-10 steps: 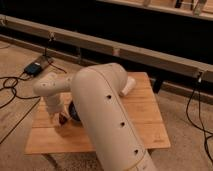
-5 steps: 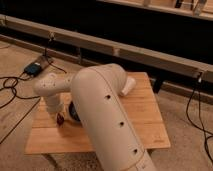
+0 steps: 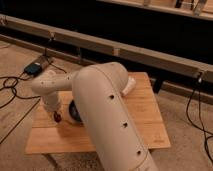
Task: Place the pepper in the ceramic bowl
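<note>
My white arm [image 3: 105, 110] reaches across the small wooden table [image 3: 145, 115] and hides much of it. The gripper [image 3: 54, 111] hangs at the arm's left end, low over the table's left part. A small dark-red thing, apparently the pepper [image 3: 57, 118], shows at the gripper's lower tip; whether it is held or lying on the table I cannot tell. The dark ceramic bowl [image 3: 73, 112] sits just right of the gripper, mostly hidden behind the arm, with only its left rim showing.
A white block [image 3: 129, 85] peeks out behind the arm near the table's back edge. Black cables [image 3: 12, 87] and a dark box [image 3: 35, 67] lie on the floor to the left. More cables [image 3: 197, 112] hang at the right. A long rail [image 3: 150, 55] runs behind.
The gripper end and the red thing have shifted slightly to the left, away from the bowl. The rest of the arm has barely moved.
</note>
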Motion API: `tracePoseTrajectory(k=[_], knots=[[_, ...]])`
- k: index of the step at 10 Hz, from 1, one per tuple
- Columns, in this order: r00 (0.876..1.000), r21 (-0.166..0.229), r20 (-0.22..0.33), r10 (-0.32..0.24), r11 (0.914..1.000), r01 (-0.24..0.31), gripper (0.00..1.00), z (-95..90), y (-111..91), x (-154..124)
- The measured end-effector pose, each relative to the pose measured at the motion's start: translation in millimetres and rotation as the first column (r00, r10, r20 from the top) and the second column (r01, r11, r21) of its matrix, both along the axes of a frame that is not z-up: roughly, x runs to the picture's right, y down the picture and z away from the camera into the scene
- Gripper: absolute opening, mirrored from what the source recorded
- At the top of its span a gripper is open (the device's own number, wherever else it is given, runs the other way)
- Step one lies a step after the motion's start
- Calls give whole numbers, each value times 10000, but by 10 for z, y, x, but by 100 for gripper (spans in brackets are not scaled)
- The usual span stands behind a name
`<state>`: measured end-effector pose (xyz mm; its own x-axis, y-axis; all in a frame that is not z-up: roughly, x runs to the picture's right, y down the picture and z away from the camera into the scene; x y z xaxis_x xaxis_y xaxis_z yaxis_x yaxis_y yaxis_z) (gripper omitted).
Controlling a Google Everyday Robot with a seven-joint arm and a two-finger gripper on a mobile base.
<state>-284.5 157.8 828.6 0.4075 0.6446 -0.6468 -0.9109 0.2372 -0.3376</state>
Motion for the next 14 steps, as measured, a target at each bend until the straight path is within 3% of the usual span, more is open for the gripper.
tracePoseTrajectory(k=[4, 8, 12, 14], knots=[[9982, 745, 26, 598, 9954, -598, 0, -193, -391, 160], [9838, 1518, -819, 1597, 9776, -1461, 0, -312, -729, 730], [9660, 1804, -1587, 2041, 9679, -1749, 2, -346, -747, 1182], [9598, 1782, -1877, 2089, 9682, -1759, 21, -344, -668, 1343]])
